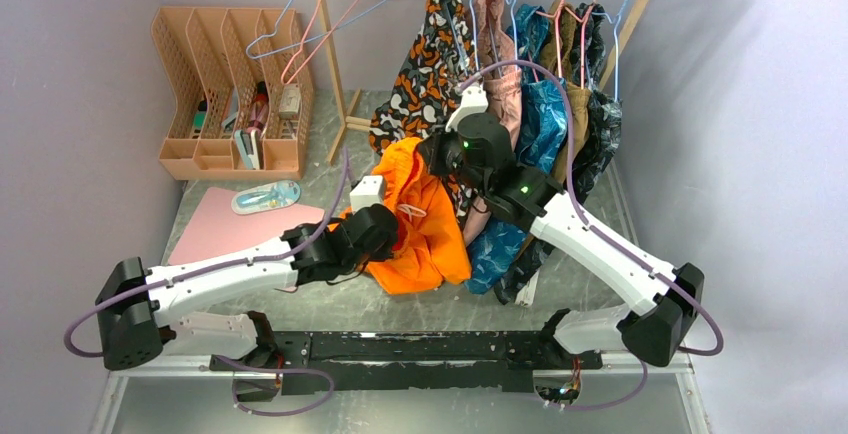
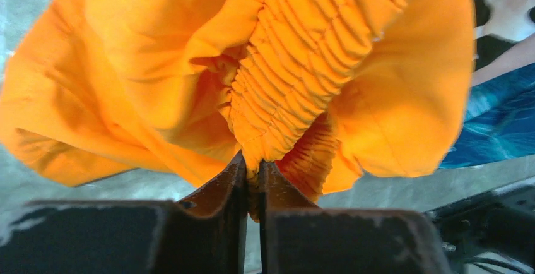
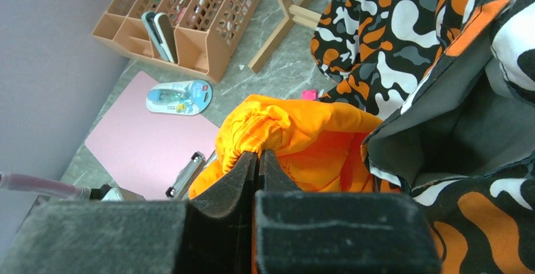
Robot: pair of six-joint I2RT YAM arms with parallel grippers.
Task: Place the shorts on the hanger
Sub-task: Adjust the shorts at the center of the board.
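Two arms: both of yours meet at the orange shorts [image 1: 430, 229].
Left jaws: closed on the gathered waistband.
Right jaws: closed on a bunched fold.
Shorts: mid-table [image 1: 440, 306], just beside the hanging patterned garment [image 1: 425, 64].

Shorts [image 1: 420, 224]: found at the centre of the bench [image 1: 460, 309], before the hung garments [image 1: 540, 114].
Organiser [image 1: 235, 94]: placed at far left, against the wall.
Board [image 1: 215, 224]: laid before the organiser, left of the shorts.
Packet [image 1: 266, 196]: laid on the board's far edge.
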